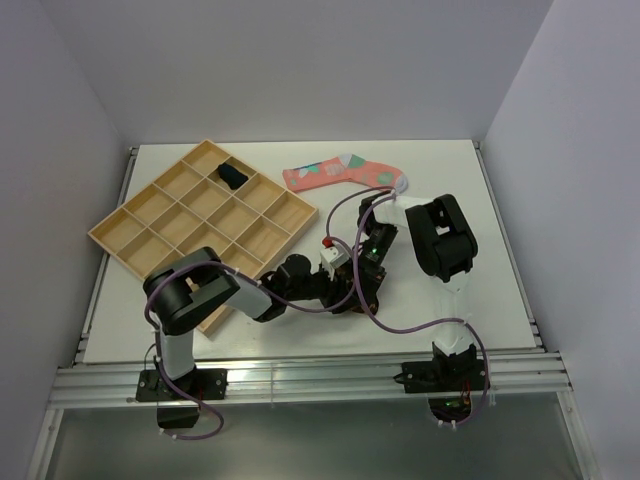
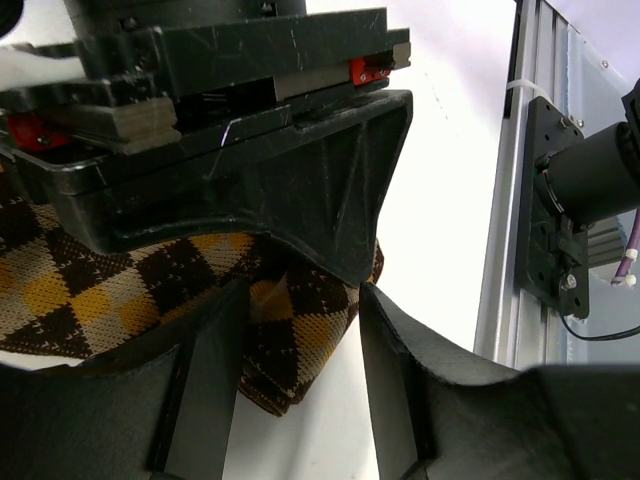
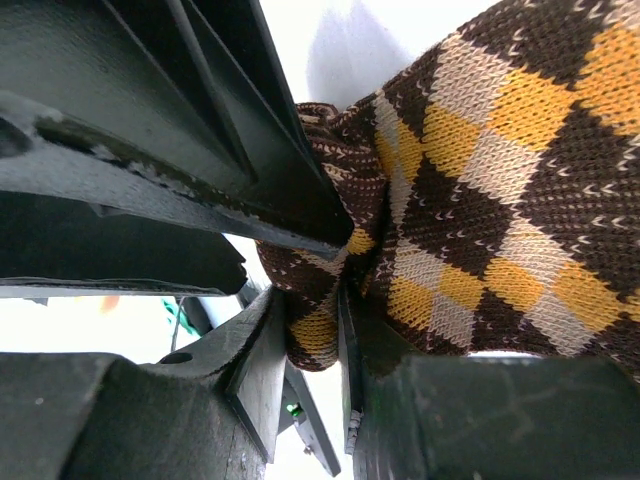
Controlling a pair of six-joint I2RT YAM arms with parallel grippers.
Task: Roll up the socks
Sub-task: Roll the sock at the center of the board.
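Note:
The brown-and-orange diamond-patterned sock [image 3: 500,170] lies on the white table; the top view hides it under both grippers. My right gripper [image 3: 312,345] is shut on a bunched fold at the sock's edge. My left gripper [image 2: 300,335] is open. The sock's folded end [image 2: 285,345] sits between its fingers, against the left finger and apart from the right finger [image 2: 400,380]. In the top view the left gripper [image 1: 343,296] and right gripper [image 1: 362,282] meet at the table's front middle. The pink sock [image 1: 340,172] lies flat at the back. The navy sock [image 1: 232,176] sits in a tray compartment.
A wooden tray [image 1: 200,215] with several compartments lies at the back left, its near corner by the left arm's elbow. The aluminium rail [image 2: 500,260] at the table's front edge and the right arm's base mount [image 2: 555,210] are close to the left gripper's right.

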